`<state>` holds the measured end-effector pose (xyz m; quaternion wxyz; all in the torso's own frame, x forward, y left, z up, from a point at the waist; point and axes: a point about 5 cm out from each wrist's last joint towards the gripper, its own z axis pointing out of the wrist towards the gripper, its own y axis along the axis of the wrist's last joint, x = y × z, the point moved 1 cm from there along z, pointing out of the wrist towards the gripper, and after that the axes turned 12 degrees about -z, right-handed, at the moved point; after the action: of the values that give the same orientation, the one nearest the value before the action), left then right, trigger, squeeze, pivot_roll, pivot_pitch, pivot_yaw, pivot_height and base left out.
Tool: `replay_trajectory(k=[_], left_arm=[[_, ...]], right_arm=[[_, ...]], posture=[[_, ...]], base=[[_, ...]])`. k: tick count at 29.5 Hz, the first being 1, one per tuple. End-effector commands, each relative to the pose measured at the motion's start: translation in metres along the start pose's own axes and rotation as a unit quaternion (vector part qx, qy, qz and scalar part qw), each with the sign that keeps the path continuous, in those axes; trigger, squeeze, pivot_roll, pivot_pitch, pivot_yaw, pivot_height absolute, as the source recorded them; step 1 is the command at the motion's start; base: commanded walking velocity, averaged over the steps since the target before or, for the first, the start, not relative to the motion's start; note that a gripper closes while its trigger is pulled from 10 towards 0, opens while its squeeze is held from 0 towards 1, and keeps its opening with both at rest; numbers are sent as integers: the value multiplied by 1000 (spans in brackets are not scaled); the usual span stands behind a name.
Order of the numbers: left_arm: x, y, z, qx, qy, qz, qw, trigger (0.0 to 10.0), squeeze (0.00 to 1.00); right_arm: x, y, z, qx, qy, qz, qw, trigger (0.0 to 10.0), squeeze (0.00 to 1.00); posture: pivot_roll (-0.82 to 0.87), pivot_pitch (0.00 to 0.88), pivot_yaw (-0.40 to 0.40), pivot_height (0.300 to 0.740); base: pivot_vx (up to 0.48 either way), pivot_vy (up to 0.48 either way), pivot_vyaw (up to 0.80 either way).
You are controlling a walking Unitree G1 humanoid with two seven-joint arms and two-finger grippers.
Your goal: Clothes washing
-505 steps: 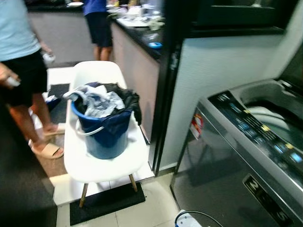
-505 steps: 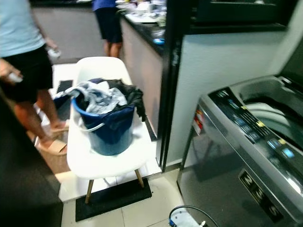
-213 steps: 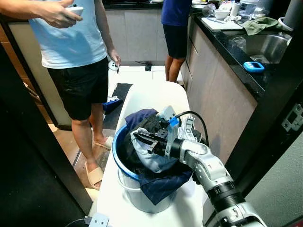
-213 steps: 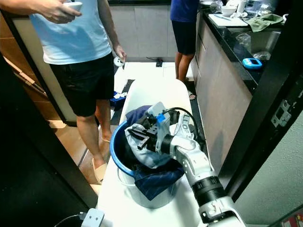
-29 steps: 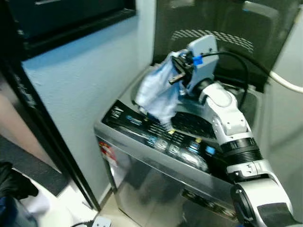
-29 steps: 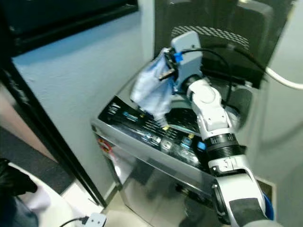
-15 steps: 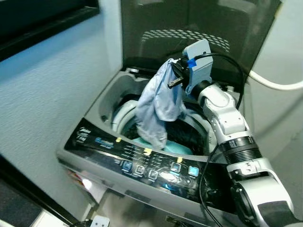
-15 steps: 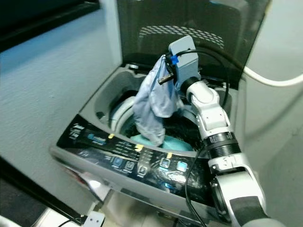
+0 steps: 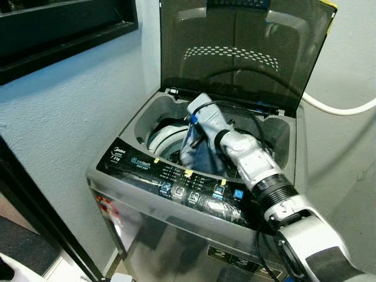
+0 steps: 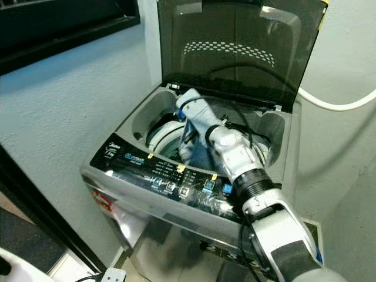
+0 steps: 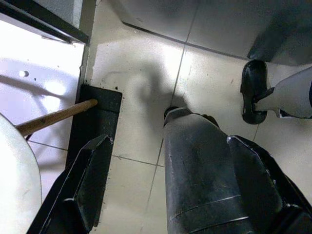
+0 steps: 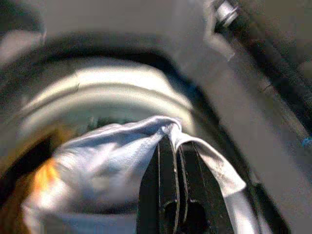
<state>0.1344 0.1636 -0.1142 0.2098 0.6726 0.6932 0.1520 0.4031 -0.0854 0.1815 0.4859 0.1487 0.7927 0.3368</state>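
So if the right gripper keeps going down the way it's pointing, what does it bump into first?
Probably the laundry in the washing machine drum. The right gripper, its fingers shut on the pale blue cloth, points down into the tub, though depth is hard to judge.

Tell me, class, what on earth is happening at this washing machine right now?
The robot is loading laundry. Its right pincer is shut on a pale blue garment and has reached down into the open washing machine, whose lid stands upright. The garment hangs in the mouth of the drum, not yet let go. The left pincer hangs idle over the tiled floor, its fingers apart, holding nothing.
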Motion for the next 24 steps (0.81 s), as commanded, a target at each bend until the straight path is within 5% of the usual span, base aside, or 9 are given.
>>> replay_trajectory(k=[1,9,10,12,13,19,20,22,24], left_arm=[[0,-16,-3,30,3,-8,1000,10000,0],[-5,-18,-2,32,4,-21,999,10000,0],[-5,-18,-2,33,4,-22,999,10000,0],[-6,-18,-2,33,4,-22,999,10000,0],[-6,-17,-2,32,6,-23,999,10000,0],[-5,-18,-2,30,12,-28,999,10000,0],[-4,-20,-3,31,16,-31,999,10000,0],[-3,-21,-3,33,19,-33,999,10000,0],[-1,-23,-4,38,20,-33,999,10000,0]], right_arm=[[1,0,2,15,1,-19,1000,10000,0],[4,-4,7,58,10,-31,998,10000,0],[4,-4,8,62,14,-24,998,10000,667],[3,-5,8,63,16,-19,998,10000,667],[2,-4,8,64,15,-11,998,10000,1000],[-1,5,8,17,28,70,997,10000,1000],[-9,25,4,-87,47,187,977,10000,1000],[-20,39,-5,-181,65,266,945,10000,980],[-29,46,-16,-258,75,314,911,10000,0]], posture=[[47,0,-26,740],[59,0,-57,740],[59,0,-68,740],[59,0,-68,740],[60,0,-74,740],[63,0,-79,740],[63,0,-73,740],[59,0,-63,740],[54,0,-54,740]], base=[[0,0,0],[0,0,0],[0,0,0],[0,0,0],[0,0,0],[0,0,0],[0,0,0],[0,0,0],[0,0,0]])
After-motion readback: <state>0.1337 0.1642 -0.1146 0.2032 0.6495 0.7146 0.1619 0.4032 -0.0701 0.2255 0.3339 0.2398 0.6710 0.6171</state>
